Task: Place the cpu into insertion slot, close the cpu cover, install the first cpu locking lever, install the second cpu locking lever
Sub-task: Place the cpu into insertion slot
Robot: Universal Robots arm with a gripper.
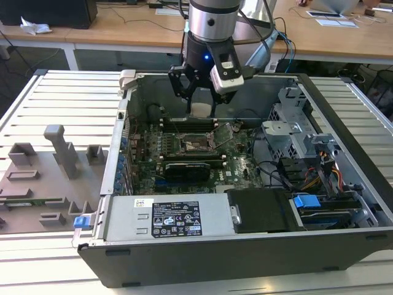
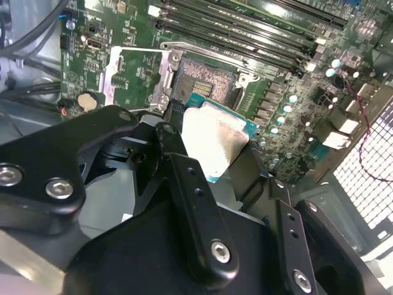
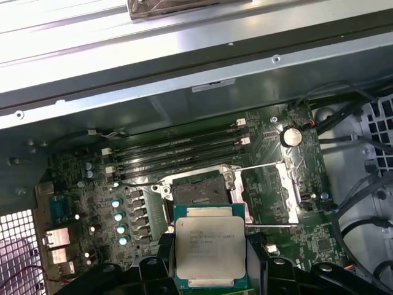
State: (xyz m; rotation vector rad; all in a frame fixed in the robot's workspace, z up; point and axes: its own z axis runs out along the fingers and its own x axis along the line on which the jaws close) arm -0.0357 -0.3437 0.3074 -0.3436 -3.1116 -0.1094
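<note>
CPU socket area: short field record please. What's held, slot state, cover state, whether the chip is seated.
held: the cpu, clamped between the fingers of the gripper
cpu pose: metal top up, hanging above the motherboard, not seated
insertion slot: empty, contacts exposed
cpu cover: open, tilted up beside the slot
setting: open computer case on a slatted table

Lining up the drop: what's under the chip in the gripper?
The green board with its open socket, cover flipped aside. The chip hides the board patch directly beneath it.
</note>
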